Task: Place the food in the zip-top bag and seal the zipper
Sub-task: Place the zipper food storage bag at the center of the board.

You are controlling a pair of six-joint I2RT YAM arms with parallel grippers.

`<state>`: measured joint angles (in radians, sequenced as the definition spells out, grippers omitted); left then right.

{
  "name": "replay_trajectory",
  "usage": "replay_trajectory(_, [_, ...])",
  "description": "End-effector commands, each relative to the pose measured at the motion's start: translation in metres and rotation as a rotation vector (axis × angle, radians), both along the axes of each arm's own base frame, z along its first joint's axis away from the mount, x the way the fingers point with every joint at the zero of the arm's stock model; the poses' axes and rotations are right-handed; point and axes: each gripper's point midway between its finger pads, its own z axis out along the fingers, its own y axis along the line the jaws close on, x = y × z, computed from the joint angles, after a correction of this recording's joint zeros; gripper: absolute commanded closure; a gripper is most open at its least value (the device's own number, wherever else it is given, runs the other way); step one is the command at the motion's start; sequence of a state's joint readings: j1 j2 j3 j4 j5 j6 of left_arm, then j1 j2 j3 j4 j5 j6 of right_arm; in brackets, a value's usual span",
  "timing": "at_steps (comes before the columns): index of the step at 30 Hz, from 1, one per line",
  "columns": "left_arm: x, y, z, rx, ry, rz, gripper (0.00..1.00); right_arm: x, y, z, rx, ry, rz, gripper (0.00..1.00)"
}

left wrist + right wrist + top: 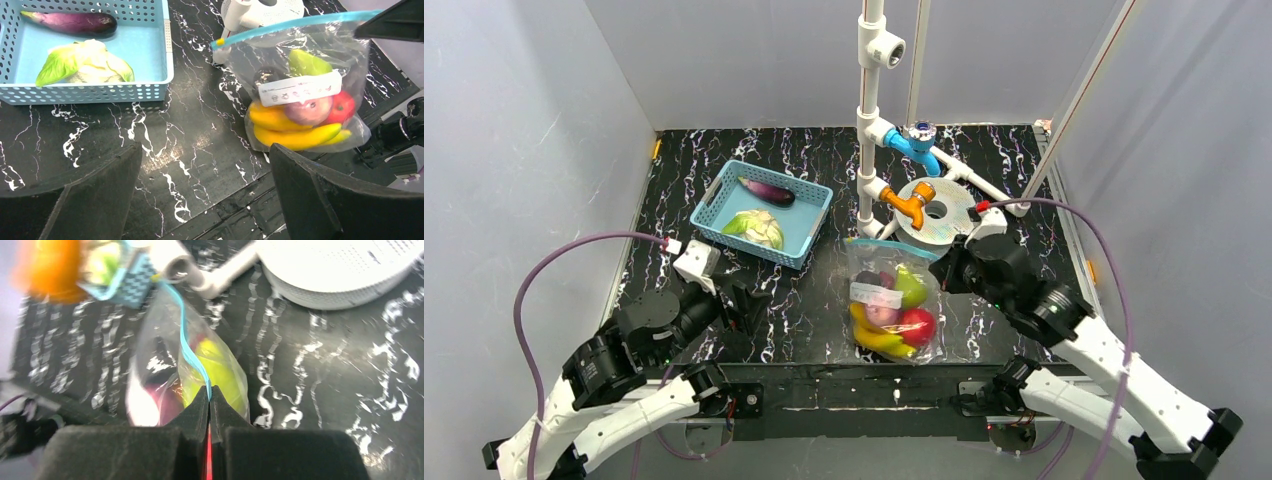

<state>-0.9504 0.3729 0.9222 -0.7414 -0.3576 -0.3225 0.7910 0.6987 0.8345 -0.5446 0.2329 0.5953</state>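
The clear zip-top bag (892, 305) hangs from my right gripper over the black marbled table with a banana, a red tomato, a green fruit and a purple one inside, under a white label (299, 88). Its teal zipper (295, 26) runs along the far edge. My right gripper (209, 389) is shut on the zipper (186, 345) at the bag's right end; in the top view it (946, 268) sits at that corner. My left gripper (205, 165) stands wide open and holds nothing, high over the table left of the bag (305, 85). An eggplant (766, 190) and a cabbage (755, 228) lie in the blue basket (816, 215).
A white pipe stand with a blue tap (918, 142) and an orange tap (908, 203) rises behind the bag, beside a round white perforated disc (936, 213). Grey walls close in the sides. The table's near edge (854, 372) lies just below the bag.
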Motion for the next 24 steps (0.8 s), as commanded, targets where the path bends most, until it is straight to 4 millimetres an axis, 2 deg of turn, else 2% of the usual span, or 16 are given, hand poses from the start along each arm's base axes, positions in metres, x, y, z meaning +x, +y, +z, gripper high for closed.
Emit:
replay_trajectory(1, [0.004, 0.010, -0.008, 0.015, 0.001, 0.057, 0.02, 0.015, -0.044, -0.061, -0.157, 0.145, -0.262, 0.99])
replay_trajectory(5, [0.003, 0.015, -0.018, 0.023, 0.012, 0.074, 0.02, 0.025, -0.077, -0.091, -0.215, 0.198, -0.441, 0.99])
replay_trajectory(8, [0.003, 0.020, -0.026, 0.026, 0.012, 0.092, 0.02, 0.037, -0.099, -0.101, -0.265, 0.206, -0.552, 0.99])
replay_trajectory(12, [0.002, 0.025, -0.037, 0.023, 0.008, 0.111, 0.02, 0.052, -0.117, -0.109, -0.346, 0.218, -0.652, 0.99])
replay_trajectory(18, [0.000, 0.035, -0.035, 0.001, -0.015, 0.132, 0.02, 0.060, -0.133, -0.131, -0.433, 0.268, -0.735, 0.99])
replay_trajectory(24, [0.000, 0.035, -0.032, -0.012, -0.029, 0.133, 0.02, 0.060, -0.126, -0.138, -0.409, 0.304, -0.712, 0.85])
